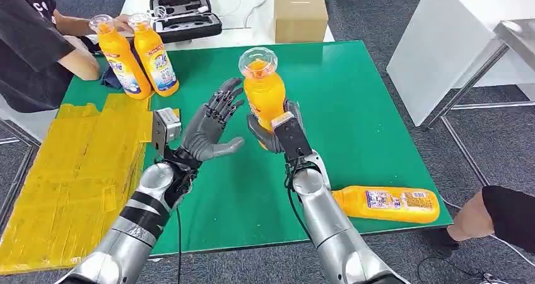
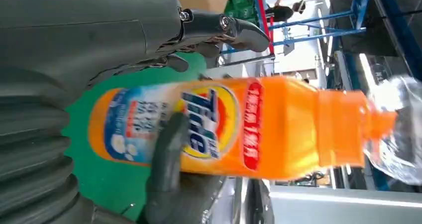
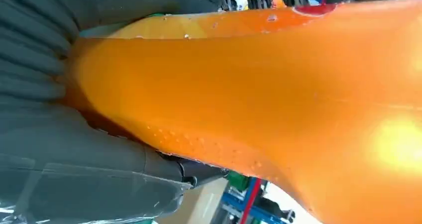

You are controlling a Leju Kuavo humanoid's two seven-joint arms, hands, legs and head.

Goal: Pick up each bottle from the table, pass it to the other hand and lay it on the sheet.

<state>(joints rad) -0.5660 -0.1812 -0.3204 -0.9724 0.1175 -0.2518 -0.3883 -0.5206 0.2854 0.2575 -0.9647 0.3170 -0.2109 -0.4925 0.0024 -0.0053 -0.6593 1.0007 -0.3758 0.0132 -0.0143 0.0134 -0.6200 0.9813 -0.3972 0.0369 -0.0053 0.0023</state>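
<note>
Right hand (image 1: 277,132): grips the held bottle (image 1: 264,91) round its lower body, upright above the green table (image 1: 366,101); clear cap up. In the right wrist view the orange body (image 3: 259,99) lies tight vs. the palm.
Left hand (image 1: 211,123): holds nothing; palm turned toward the held bottle, fingers (image 1: 226,101) spread & raised, thumb out toward it. Just beside the bottle, a small gap between, per head view. Left wrist view has the bottle's label (image 2: 199,122) close in front of the hand.
Lying bottle (image 1: 386,204): on its side near the table's front right edge, beside the right forearm, label up.
Two standing bottles (image 1: 140,60): upright at the table's far left corner, side by side, touching or nearly so; a person's hand (image 1: 120,24) rests at their caps.
Yellow sheet (image 1: 69,177): spread over the table's left side, no bottle on it.
Background: open black case (image 1: 184,14) & cardboard box (image 1: 299,14) on a white table (image 1: 243,6) behind the green one; a second person's dark sleeve (image 1: 508,214) at lower right.
</note>
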